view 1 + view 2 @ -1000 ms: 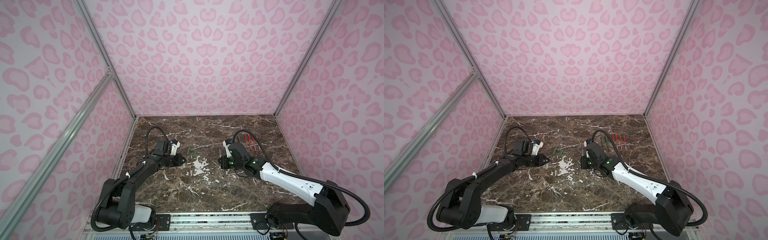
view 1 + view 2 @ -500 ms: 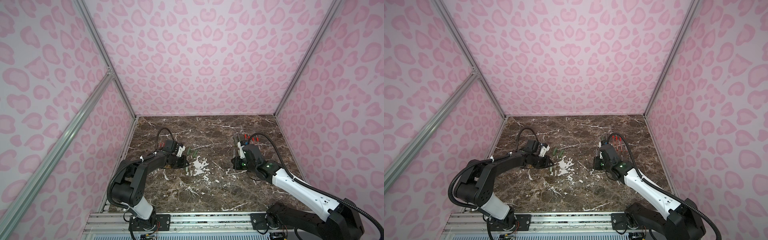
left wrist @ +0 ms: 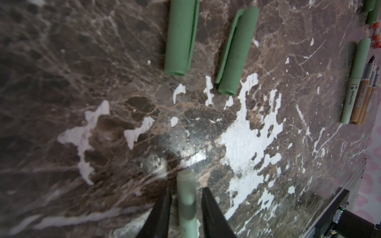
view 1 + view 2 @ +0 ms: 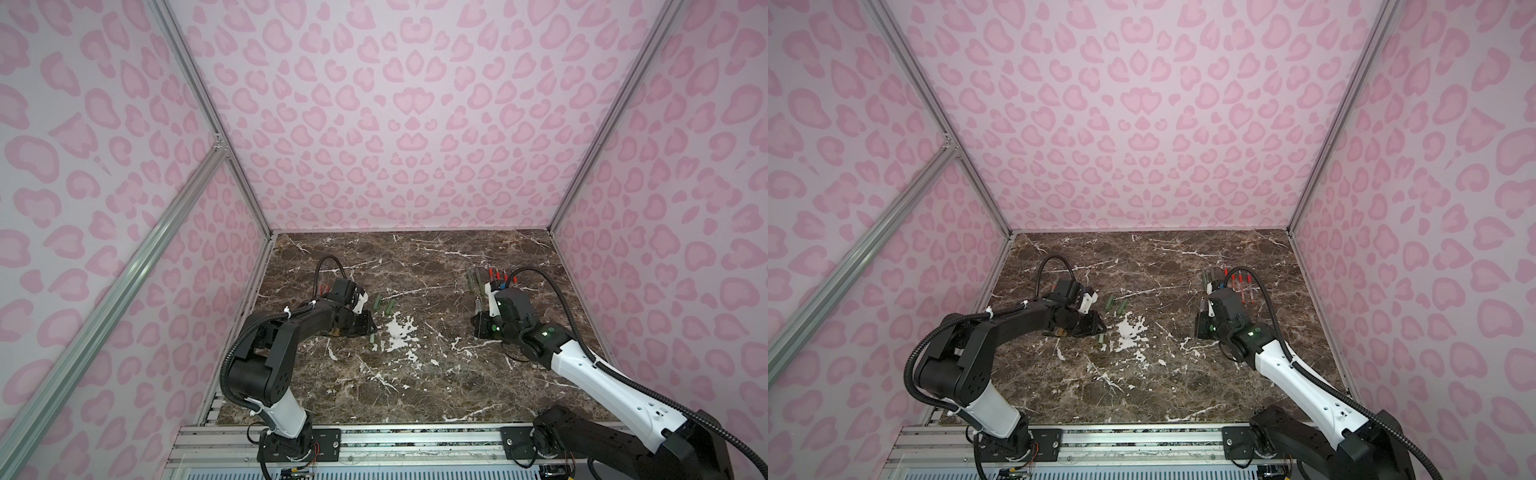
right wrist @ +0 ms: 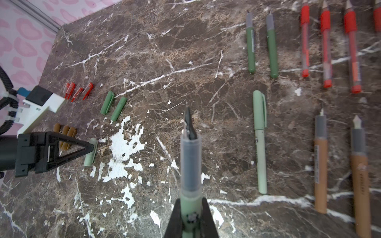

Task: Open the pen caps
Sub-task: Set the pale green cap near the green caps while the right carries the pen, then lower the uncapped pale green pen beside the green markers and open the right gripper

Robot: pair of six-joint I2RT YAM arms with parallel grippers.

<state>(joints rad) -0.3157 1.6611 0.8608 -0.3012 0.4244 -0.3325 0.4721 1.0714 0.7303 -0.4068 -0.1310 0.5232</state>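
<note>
Read the marble tabletop (image 4: 415,386) in both top views as a clock, with 12 at the back wall. Nearest the rail, the left gripper (image 3: 186,191) sits low over the marble. Its jaws stand a narrow way apart, with a sliver of gap on each side of a pale green cap (image 5: 90,153). That cap lies flat, long axis roughly 12 to 6. Well apart at 3 o'clock, the right gripper (image 5: 190,203) is clamped on an uncapped pale green pen body (image 5: 190,162), nib aimed toward 12.

The relation that matters, as I judge it, concerns the capped pen (image 5: 260,144), the only one I can see with its cap on. It lies just past the right gripper, between 12 and 1 o'clock, roughly parallel to the held body. Its cap end points toward 12 and its tail toward 6. The right arm is plainly nearer; from the left gripper the pen lies far off at about 3 o'clock. So the tail faces the right gripper, and the cap end would ask a long reach of the left.

Farther out, the dark green caps (image 5: 113,107) and red caps (image 5: 78,92) lie beyond the left gripper. The dark green pen bodies (image 5: 261,41) and red pen bodies (image 5: 327,47) lie toward 12 of the capped pen.
</note>
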